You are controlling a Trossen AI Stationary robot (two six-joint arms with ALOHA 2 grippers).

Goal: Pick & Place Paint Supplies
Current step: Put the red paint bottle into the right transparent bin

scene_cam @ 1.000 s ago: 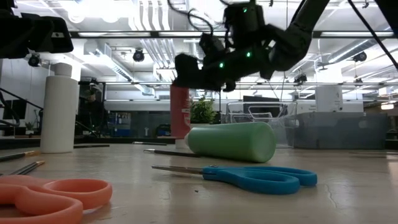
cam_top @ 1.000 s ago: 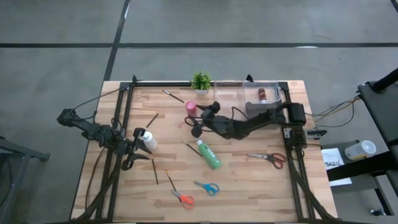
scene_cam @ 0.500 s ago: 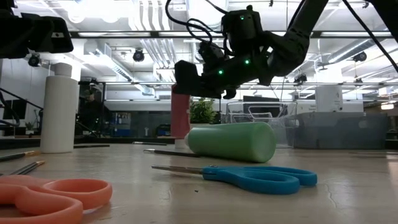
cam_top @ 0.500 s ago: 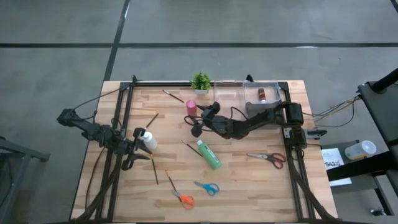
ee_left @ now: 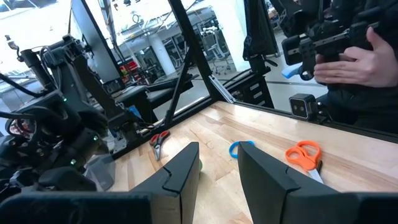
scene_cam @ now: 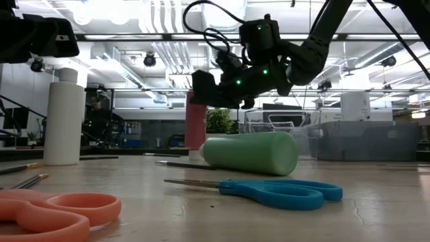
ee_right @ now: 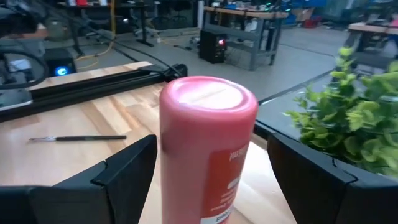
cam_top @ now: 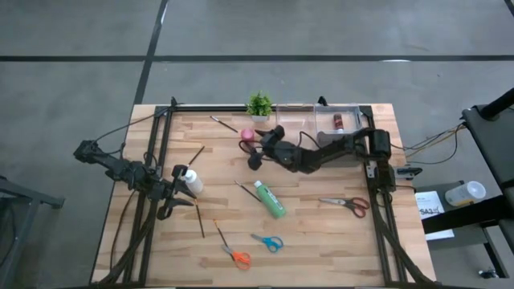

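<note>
- R gripper (ee_right: 205,180) jaws wide apart, either side of upright pink bottle (ee_right: 208,149) by plant (ee_right: 348,118); bottle base cut off.
- L gripper (cam_top: 178,193) by white bottle (cam_top: 191,181); jaws part-open, grip unclear.

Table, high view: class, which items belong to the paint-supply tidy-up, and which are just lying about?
Job:
pink bottle
green bottle
white bottle
brown bottle in the clear bin
brushes

Lying about:
potted plant
three scissors
</note>
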